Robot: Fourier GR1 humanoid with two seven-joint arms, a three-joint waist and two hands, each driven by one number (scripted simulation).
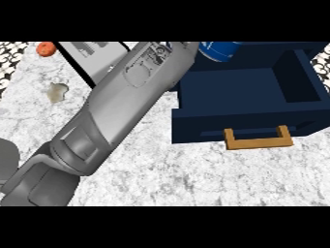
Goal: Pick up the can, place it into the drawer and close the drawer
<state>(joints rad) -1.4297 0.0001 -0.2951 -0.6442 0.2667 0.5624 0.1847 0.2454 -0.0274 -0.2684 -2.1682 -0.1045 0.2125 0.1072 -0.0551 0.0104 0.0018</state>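
Head view, items as I read them from my station.

Item: counter (pixel 196 179), pale marbled top, patterned tile showing at the upper left and right corners.

Item: drawer (pixel 232 92), dark blue, standing open at the right half of the view, its interior bare where I can see it. A tan handle (pixel 257 140) sits on the front panel, facing the lower edge.

Item: can (pixel 219 49), blue with white marking, only partly visible at the top of the view, over the drawer's rear left corner. I cannot tell whether it rests on anything.

Item: one grey forearm (pixel 110 116), running diagonally from the lower left up toward the can. Which arm it is I cannot say with confidence. Its hand lies past the wrist at the top edge and is hidden, so I cannot tell how its fingers stand or whether they have hold of the can.

Item: second hand, not seen by me anywhere.

Item: small orange-red object (pixel 47 48), upper left, near a grey, dark-edged panel (pixel 89 53).

Item: small beige object (pixel 57 92), lying on the counter left of the forearm.
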